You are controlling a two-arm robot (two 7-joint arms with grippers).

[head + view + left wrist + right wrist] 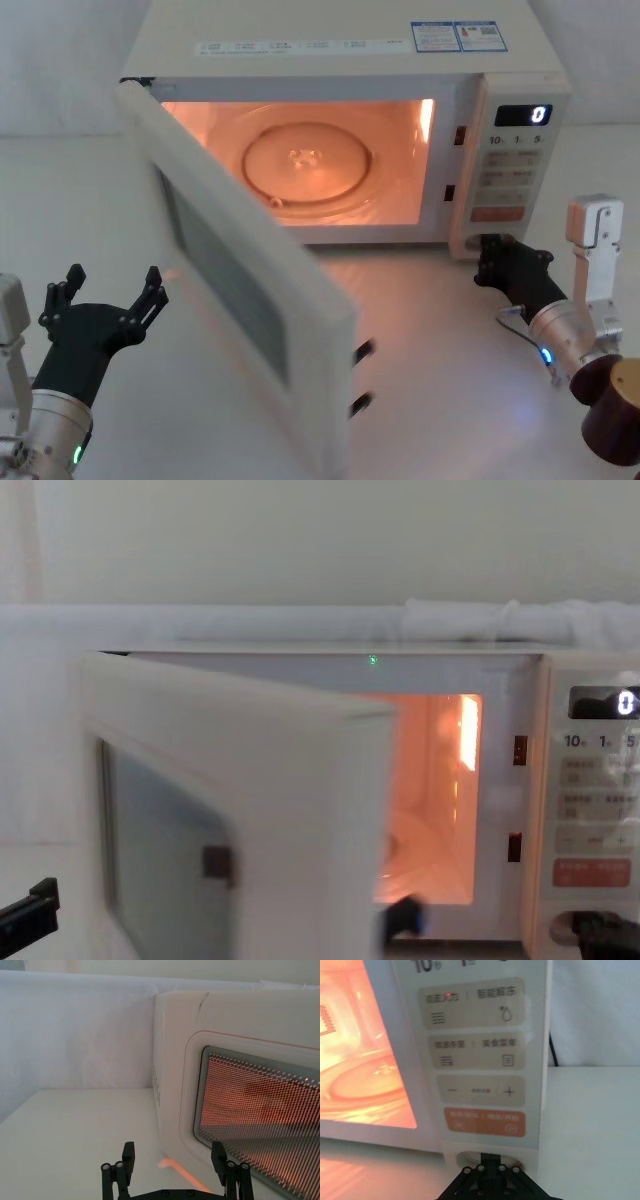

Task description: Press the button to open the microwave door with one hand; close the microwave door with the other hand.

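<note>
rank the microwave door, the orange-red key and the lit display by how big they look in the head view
1. microwave door, largest, though it swings toward the camera, which enlarges it
2. lit display
3. orange-red key; close to the display, so that order is unsure

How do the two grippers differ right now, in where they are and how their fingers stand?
The left gripper hangs in free space outside the swung-open microwave door, touching nothing; the right gripper is up against the button at the foot of the control panel. The left gripper's fingers are spread wide; the right gripper's are drawn together. Both are black and point toward the microwave.
</note>
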